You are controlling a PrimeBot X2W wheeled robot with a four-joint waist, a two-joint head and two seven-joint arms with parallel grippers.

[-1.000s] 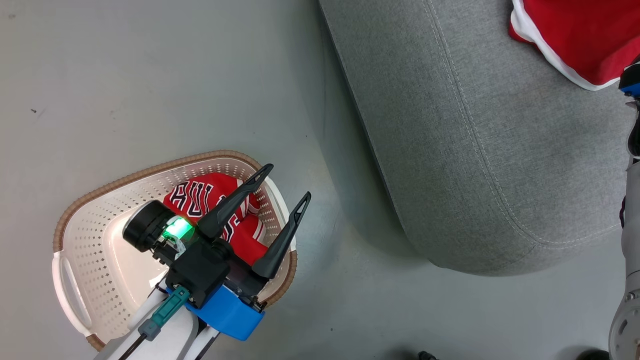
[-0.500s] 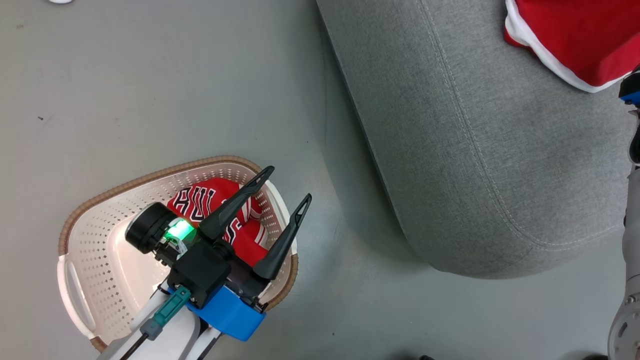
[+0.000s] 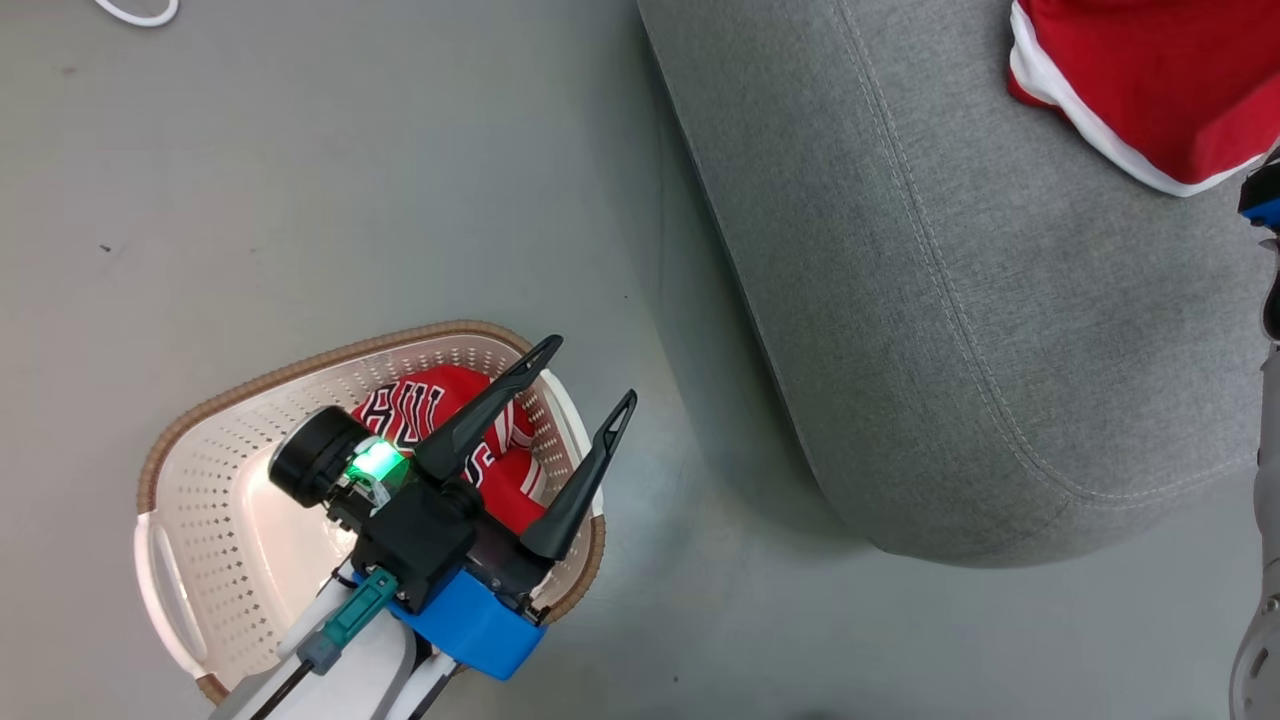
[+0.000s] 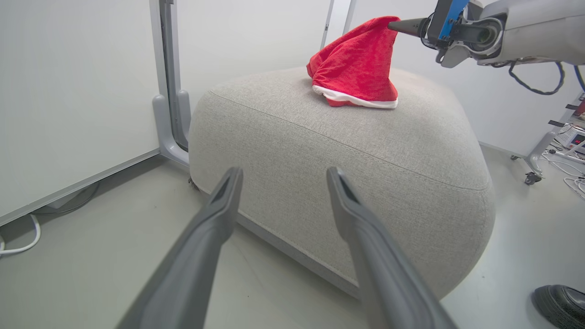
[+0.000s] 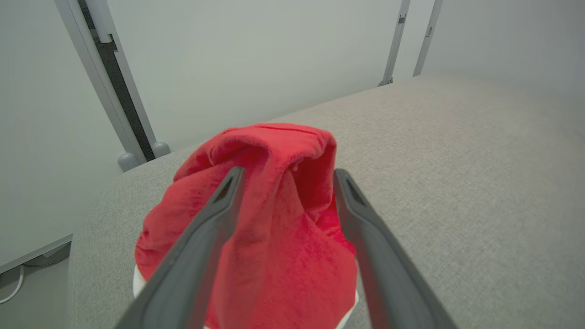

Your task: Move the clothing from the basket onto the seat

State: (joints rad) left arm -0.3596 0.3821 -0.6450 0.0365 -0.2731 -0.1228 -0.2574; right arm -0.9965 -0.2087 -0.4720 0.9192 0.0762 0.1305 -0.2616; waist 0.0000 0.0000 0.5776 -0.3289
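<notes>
Starting with the clothing, we find two red pieces well apart. The lettered garment (image 3: 405, 420) lies crumpled inside the basket (image 3: 215, 520), against its far wall, with black-and-white letters facing up. The other red garment (image 3: 1150, 70) with white trim sits on top of the seat (image 3: 950, 300), near one corner.

From the left wrist view this garment (image 4: 356, 68) stands in a peak on the seat (image 4: 365, 151), and the tip of the right gripper (image 4: 395, 25) meets the top of that peak. In the right wrist view the right gripper (image 5: 289, 171) has its fingers spread wide, with the cloth (image 5: 283, 228) rising between them. We cannot tell whether the fabric catches on a finger or merely stands there. The seat (image 5: 457, 160) stretches away behind it.

Our left gripper (image 3: 592, 368) hovers above the basket's right end with its fingers parted and nothing between them. In its own view the left gripper (image 4: 284, 171) points toward the seat's side.

The basket rests on the grey floor (image 3: 300, 200) beside the seat. A dark shoe (image 4: 560, 304) shows at the floor's edge, and a white cable (image 3: 140, 12) lies farther off.
</notes>
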